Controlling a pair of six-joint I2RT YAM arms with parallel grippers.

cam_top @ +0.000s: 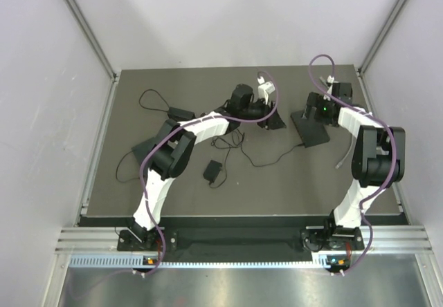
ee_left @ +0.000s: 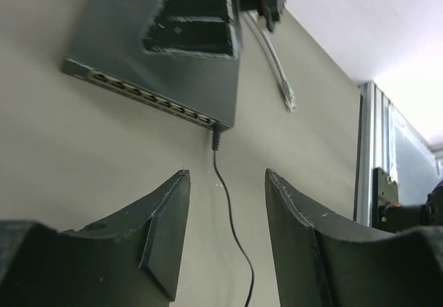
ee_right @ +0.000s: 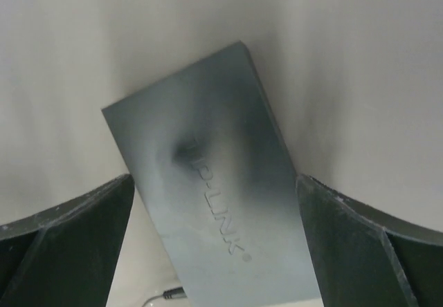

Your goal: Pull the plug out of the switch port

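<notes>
Left claw (ee_left: 225,175) hangs partly open over the tabletop (ee_left: 83,155). Ahead, the black switch (ee_left: 118,37) shows its port row, with a thin black cable (ee_left: 232,231) plugged in at its corner and trailing back between the fingers. A grey network cable (ee_left: 280,72) lies unplugged beside it.

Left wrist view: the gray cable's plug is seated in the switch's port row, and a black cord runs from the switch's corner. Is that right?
No. The gray cable's plug lies free on the table beyond the switch, as the left wrist view shows. The black cord does run from the switch's corner.
</notes>
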